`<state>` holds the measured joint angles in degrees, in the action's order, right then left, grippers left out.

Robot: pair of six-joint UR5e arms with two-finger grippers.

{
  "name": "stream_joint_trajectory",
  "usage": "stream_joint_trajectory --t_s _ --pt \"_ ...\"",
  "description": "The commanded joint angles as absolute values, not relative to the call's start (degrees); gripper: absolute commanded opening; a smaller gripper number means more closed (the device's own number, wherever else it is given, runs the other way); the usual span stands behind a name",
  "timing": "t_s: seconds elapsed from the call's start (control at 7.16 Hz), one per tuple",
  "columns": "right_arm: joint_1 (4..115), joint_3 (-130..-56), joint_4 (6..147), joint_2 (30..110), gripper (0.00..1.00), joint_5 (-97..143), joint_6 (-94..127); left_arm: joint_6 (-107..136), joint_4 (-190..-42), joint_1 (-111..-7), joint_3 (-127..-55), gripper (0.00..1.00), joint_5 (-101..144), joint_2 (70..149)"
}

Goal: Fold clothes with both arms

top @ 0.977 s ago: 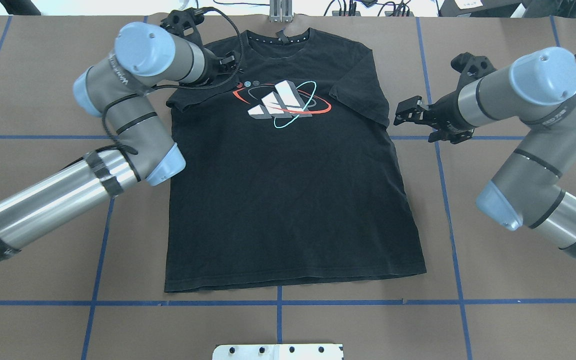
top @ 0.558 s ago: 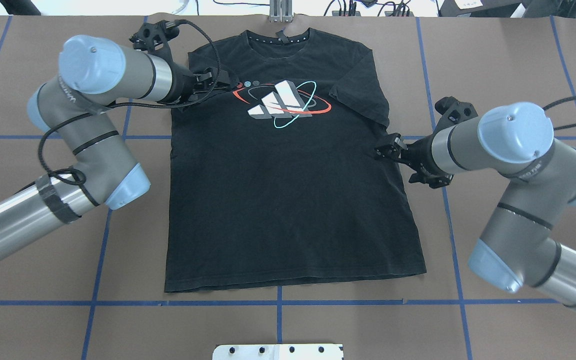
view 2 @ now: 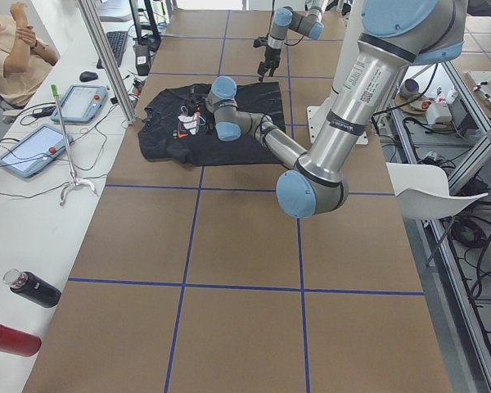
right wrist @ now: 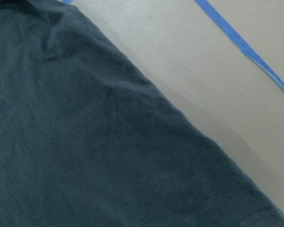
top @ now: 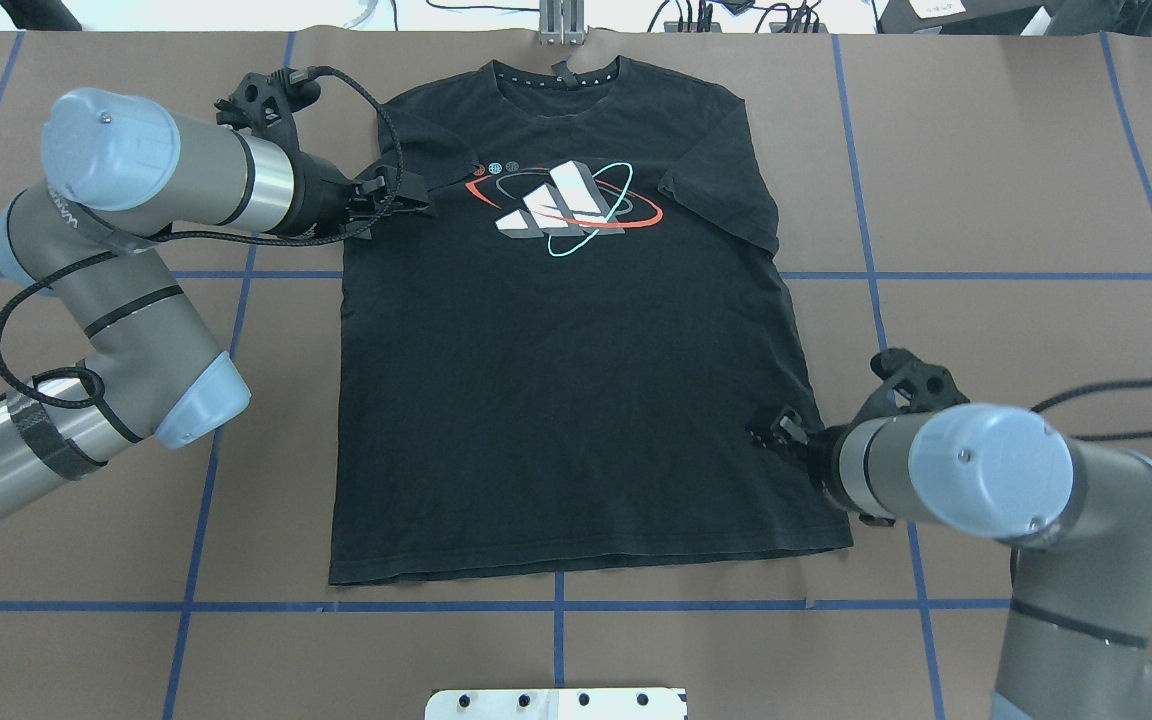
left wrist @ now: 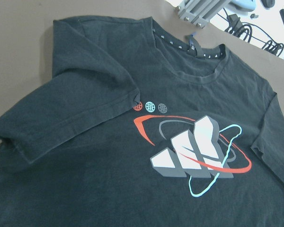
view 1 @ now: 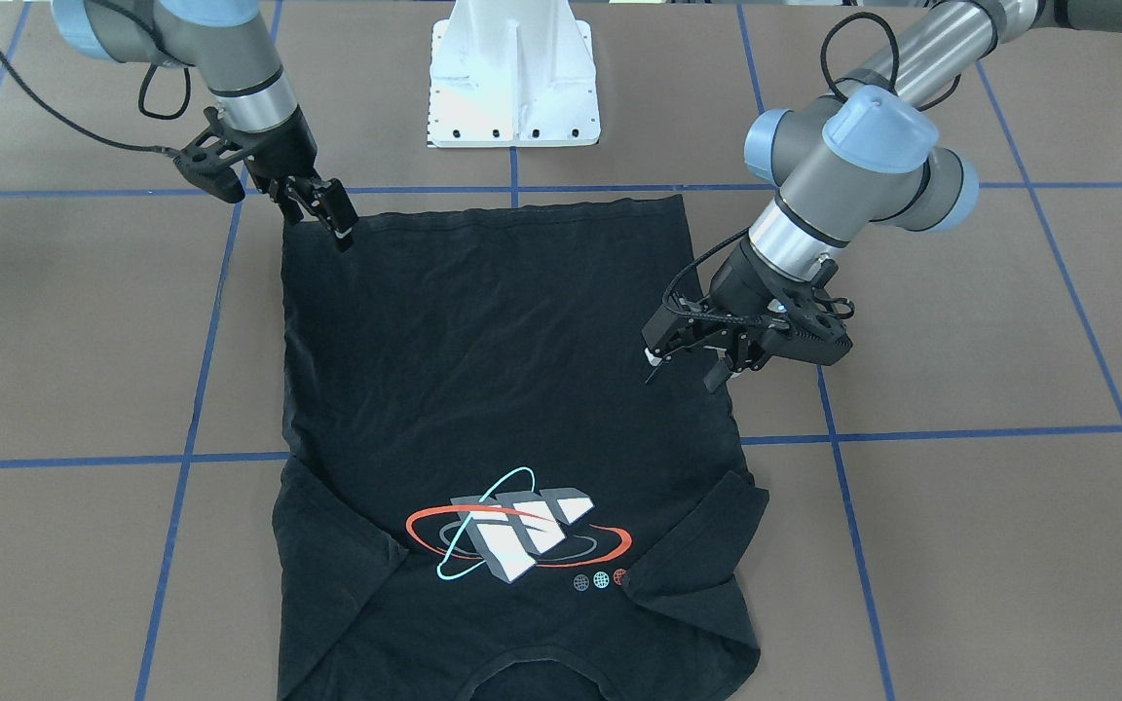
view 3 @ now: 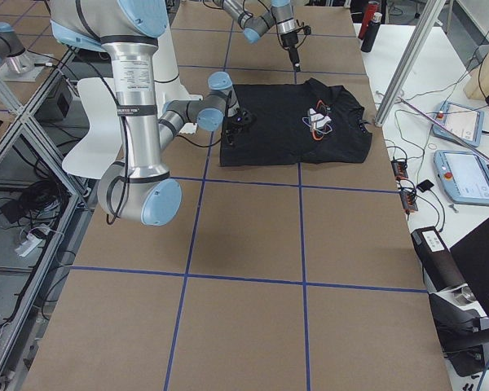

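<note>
Holds the left gripper (view 1: 686,368) with its jaws apart and nothing between them, raised above the black T-shirt (top: 576,400) near the sleeve on that side. Has the right gripper (view 1: 325,226) low over the opposite side edge near the hem, jaws wide apart, clasping nothing. Has the T-shirt flat and print-up in the middle of the brown table (top: 986,150), between the 2 arms, hem toward the white pedestal base (view 1: 514,78), collar away from it. Shows both sleeves folded in over the chest, the left arm's one with its corner touching the 3 small round logos (left wrist: 150,107).
</note>
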<state>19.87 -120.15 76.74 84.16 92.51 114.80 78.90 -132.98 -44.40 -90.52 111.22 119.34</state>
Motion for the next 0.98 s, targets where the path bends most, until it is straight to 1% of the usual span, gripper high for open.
stream_joint_trajectory --t_s 0.0,0.28,0.56,0.7,0.84 --pt "15.4 -120.4 76.8 89.0 0.89 90.4 118.2 80.7 -133.0 -44.2 -91.5 0.92 111.0 119.3" --pt "15.4 -120.1 77.0 90.8 0.81 90.4 117.9 80.7 -133.0 -44.3 -91.7 0.92 110.8 119.3" --pt "15.2 -119.9 77.0 90.4 0.77 90.4 117.8 80.7 -133.0 -44.2 -91.8 0.93 110.8 119.3" --pt "15.0 -119.9 76.9 90.4 0.73 90.4 117.9 80.7 -133.0 -44.3 -91.8 0.93 110.8 119.2" --pt "14.5 -119.9 77.0 90.6 0.74 90.4 117.9 80.7 -133.0 -44.2 -91.5 0.93 110.7 119.3"
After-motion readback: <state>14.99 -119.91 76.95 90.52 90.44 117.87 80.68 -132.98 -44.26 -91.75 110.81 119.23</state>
